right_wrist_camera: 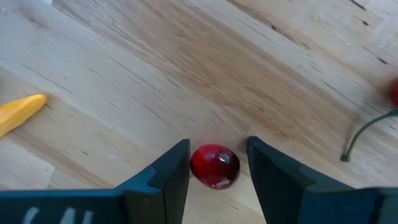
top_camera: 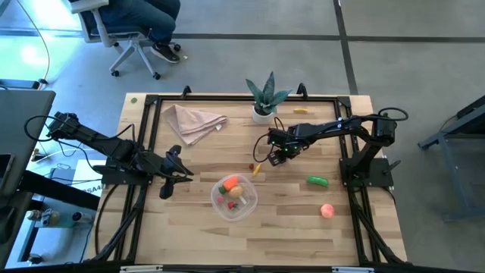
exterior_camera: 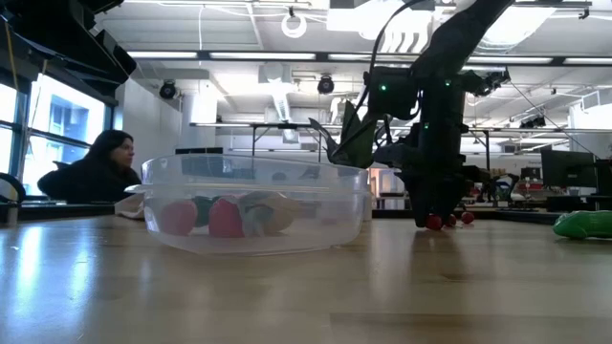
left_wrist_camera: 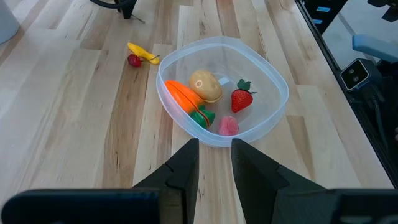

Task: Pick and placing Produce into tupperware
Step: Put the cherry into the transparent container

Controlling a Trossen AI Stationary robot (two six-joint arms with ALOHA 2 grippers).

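Between the right gripper's (right_wrist_camera: pixel 217 163) parted fingers sits a glossy red cherry (right_wrist_camera: pixel 214 166) on the table (right_wrist_camera: pixel 186 68), beside the yellow banana (right_wrist_camera: pixel 18 112) (left gripper (left_wrist_camera: pixel 214 158), slightly open, faces the tupperware (left_wrist_camera: pixel 273 87)).

Bright ceiling lights, soft shadows, sharp

Cherry (right_wrist_camera: pixel 214 166) between right jaws, apparently beside tupperware (top_camera: pixel 235 199).

Glossy red ball (right_wrist_camera: pixel 214 165); clear plastic tub (left_wrist_camera: pixel 273 118); pale wood-grain table (top_camera: pixel 303 227).
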